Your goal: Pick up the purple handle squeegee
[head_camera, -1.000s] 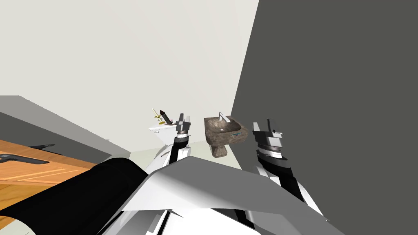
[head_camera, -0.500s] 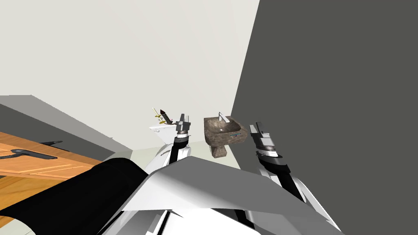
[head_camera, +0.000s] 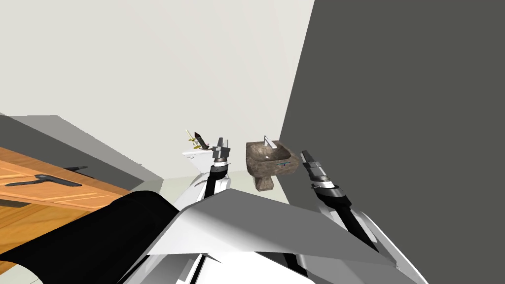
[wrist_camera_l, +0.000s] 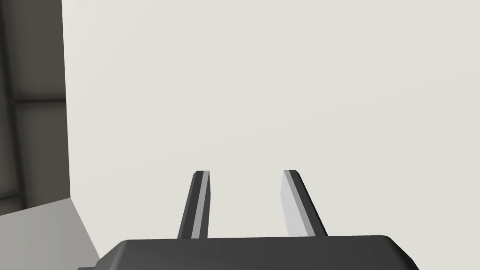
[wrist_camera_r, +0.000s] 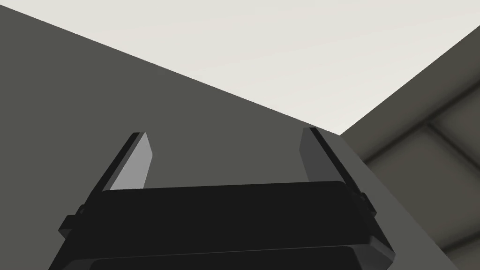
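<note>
While both arms are held forward, the left gripper point(wrist_camera_l: 246, 174) is seen released, its fingers apart with nothing between them, and the right gripper point(wrist_camera_r: 225, 133) is likewise spread wide and empty. Beyond and between them, a brown stone sink point(head_camera: 257, 165) is set against an off-white wall point(head_camera: 394, 123). A small thin squeegee point(head_camera: 283, 162), its colours barely discernible, is laid on the sink's front rim.

A dark grey wall point(head_camera: 394, 123) runs close along your right gripper point(head_camera: 306, 157), leaving little room on that side. Ahead, a mottled brown stone-look pedestal basin point(head_camera: 269, 160) and a white fixture point(head_camera: 193, 154) stand apart, with open space between them.
</note>
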### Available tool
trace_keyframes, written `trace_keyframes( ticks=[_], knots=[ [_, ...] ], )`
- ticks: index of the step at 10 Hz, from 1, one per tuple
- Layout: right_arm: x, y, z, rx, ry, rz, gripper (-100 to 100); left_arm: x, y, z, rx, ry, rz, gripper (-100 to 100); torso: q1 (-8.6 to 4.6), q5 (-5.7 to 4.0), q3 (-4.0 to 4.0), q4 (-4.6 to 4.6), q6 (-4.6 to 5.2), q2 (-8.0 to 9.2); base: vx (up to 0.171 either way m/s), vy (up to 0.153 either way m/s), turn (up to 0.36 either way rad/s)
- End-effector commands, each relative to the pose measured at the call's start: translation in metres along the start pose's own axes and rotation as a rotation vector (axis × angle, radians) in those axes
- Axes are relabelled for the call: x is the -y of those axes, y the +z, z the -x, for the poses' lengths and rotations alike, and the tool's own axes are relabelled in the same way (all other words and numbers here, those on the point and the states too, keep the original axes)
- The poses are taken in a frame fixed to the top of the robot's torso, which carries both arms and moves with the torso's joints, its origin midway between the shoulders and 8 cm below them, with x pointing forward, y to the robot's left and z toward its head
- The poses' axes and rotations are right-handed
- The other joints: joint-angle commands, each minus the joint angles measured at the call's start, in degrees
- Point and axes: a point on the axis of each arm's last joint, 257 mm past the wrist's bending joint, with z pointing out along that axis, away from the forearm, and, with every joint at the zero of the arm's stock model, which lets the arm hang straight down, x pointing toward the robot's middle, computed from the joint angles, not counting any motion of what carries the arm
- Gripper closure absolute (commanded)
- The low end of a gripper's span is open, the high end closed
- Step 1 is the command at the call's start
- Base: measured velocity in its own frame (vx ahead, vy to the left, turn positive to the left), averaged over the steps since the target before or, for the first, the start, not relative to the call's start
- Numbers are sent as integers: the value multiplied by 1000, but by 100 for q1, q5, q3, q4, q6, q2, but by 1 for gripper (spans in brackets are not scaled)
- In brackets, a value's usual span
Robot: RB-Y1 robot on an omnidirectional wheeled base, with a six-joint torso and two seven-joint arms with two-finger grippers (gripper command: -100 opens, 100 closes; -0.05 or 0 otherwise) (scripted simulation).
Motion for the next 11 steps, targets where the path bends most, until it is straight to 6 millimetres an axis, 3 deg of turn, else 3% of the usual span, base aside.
trace_keyframes(
  ticks=[1, 4, 5, 6, 7, 8, 9, 10, 11],
  knots=[
    [6, -2, -2, -34, -41, -7, -100, 0, 0, 0, 0, 0, 0, 0, 0, 0, 0, 0, 0, 0, 7, -41, 32],
    [34, -8, -7, -128, -179, -37, -100, 0, 0, 0, 0, 0, 0, 0, 4, 1, 3, 1, 2, 5, 6, -43, 51],
    [34, -8, -7, -137, -185, -35, -100, 0, 0, 0, 0, 0, 0, 0, 2, 1, 1, 1, 1, 2, 6, -39, 35],
    [49, -12, -7, -181, -254, -49, -100, 0, 0, 0, 0, 0, 0, 0, 4, 1, 2, 1, 2, 3, 2, -41, 75],
    [49, -12, -8, -189, -259, -46, -100, 0, 0, 0, 0, 0, 0, 0, 3, 1, 3, 1, 1, 4, 3, -41, 34],
    [64, -16, -7, -234, -329, -59, -100, 0, 0, 0, 0, 0, 0, 0, 4, 1, 3, 1, 2, 5, 11, -44, 60],
    [64, -16, -7, -241, -334, -57, -100, 0, 0, 0, 0, 0, 0, 0, 2, 1, 2, 1, 1, 2, 7, -34, 44],
    [79, -20, -5, -287, -406, -68, -100, 0, 0, 0, 0, 0, 0, 0, 6, 1, 1, 1, 2, 3, 5, -32, 69],
    [79, -20, -5, -292, -409, -66, -100, 0, 0, 0, 0, 0, 0, 0, 6, 1, 2, 1, 1, 3, 4, -28, 39]
  ],
)
